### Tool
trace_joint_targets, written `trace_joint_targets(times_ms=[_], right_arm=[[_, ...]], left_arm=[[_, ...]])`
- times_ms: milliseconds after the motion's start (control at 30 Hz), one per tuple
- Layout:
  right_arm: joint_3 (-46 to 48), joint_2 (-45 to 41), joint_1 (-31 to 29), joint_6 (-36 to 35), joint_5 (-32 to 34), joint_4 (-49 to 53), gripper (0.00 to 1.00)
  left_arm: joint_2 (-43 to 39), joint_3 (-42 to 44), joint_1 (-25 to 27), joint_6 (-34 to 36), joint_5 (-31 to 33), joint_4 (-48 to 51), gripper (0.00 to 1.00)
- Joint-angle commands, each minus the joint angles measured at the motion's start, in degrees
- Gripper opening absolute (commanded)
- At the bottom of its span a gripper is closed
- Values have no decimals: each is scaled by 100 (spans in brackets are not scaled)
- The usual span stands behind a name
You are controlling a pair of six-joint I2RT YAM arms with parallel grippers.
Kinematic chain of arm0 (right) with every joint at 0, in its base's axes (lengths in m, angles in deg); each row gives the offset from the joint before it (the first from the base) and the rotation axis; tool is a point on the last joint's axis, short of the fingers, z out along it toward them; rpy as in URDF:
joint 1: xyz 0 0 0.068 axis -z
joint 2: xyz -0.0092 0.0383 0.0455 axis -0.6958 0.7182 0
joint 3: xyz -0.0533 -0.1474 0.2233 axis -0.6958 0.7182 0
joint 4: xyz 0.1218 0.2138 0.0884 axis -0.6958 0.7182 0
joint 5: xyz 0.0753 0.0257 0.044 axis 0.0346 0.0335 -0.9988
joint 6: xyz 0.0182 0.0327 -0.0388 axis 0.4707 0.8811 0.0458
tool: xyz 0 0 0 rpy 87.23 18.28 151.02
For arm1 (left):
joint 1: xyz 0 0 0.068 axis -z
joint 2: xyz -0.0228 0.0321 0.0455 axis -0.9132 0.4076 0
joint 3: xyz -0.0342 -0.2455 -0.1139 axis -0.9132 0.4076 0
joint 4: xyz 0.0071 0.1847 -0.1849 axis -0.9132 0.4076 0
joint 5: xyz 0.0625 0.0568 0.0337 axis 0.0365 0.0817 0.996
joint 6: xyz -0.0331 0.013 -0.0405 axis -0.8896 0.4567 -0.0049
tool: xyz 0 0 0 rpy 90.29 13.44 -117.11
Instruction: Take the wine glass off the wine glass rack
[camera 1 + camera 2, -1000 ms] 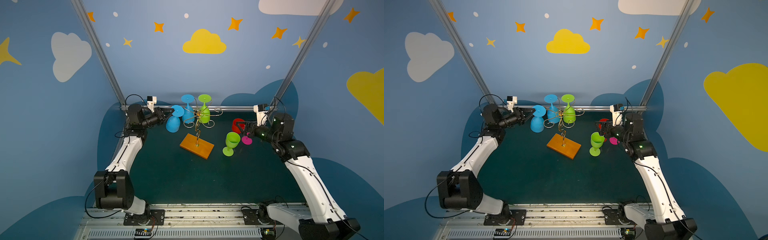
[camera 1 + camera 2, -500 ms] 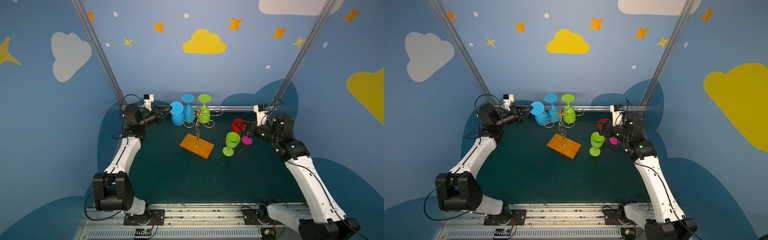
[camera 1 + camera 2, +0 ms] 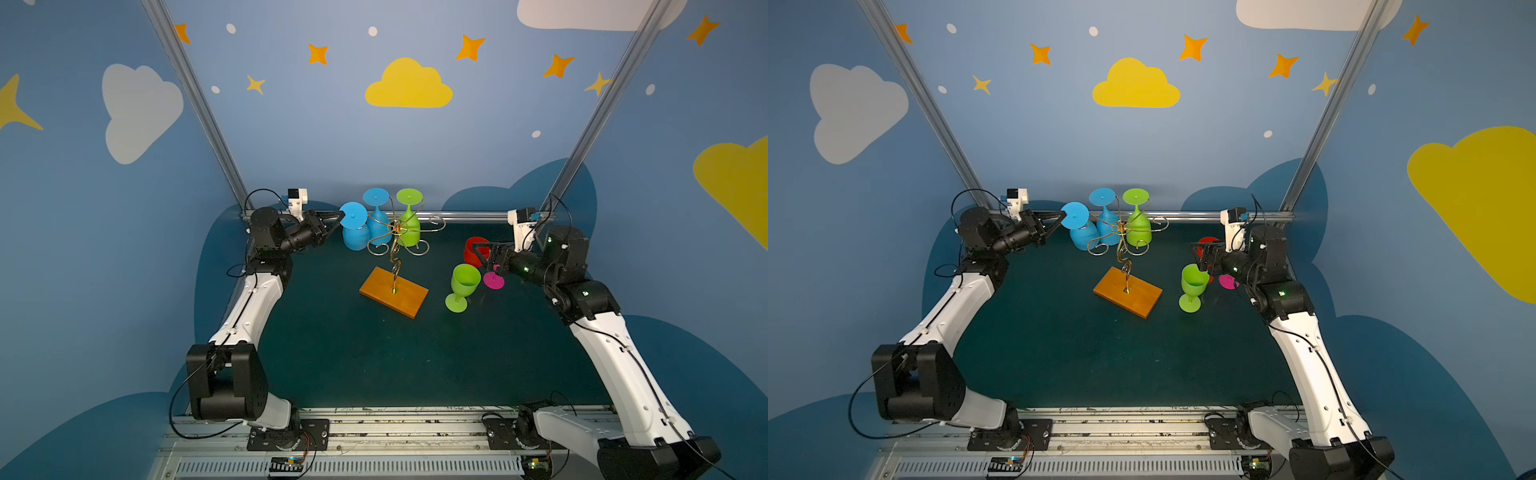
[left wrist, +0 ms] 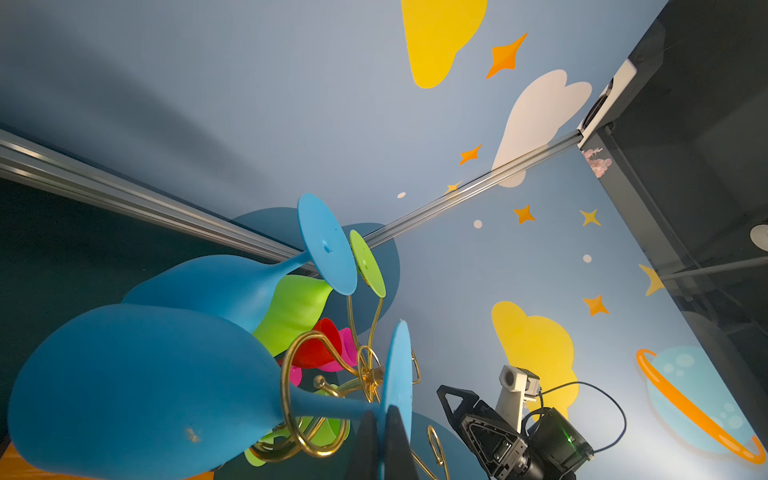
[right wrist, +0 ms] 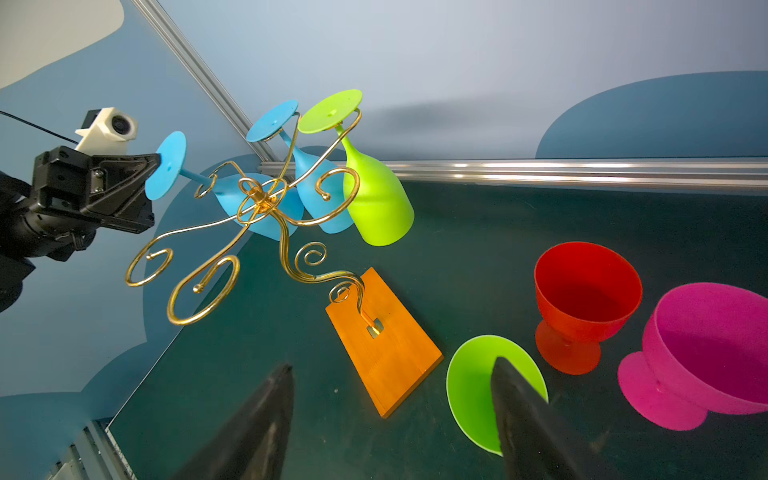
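While clamped on the blue glass's foot rim — left gripper is beside the wine glass rack.

Rack: thin gold wire, glossy metal, on a smooth orange-brown wood base. Glasses look like matt plastic: blue glass, lime glass, red cup; pink cup has a faintly grainy surface. Table is dark green, matt, maybe felt. Rail is brushed metal.

Wine glass rack: gold wire, twisted stem, scroll arms, orange-brown wooden base, upright mid-worktop. Blue wine glass: inverted, tilted at rack's left arm, foot edge pinched by left hand.
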Motion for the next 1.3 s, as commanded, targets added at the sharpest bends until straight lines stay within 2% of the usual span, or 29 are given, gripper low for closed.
trace_joint_targets(times_ms=[0, 700, 1267], right_arm=[[25, -143, 18, 2, -78, -138, 74], [87, -236, 25, -32, -25, -90, 74], [112, -253, 23, -34, -34, -116, 74]], left_arm=[[134, -254, 81, 46, 56, -38, 4], [427, -609, 298, 77, 118, 45, 4], [100, -261, 394, 330, -245, 309, 4]])
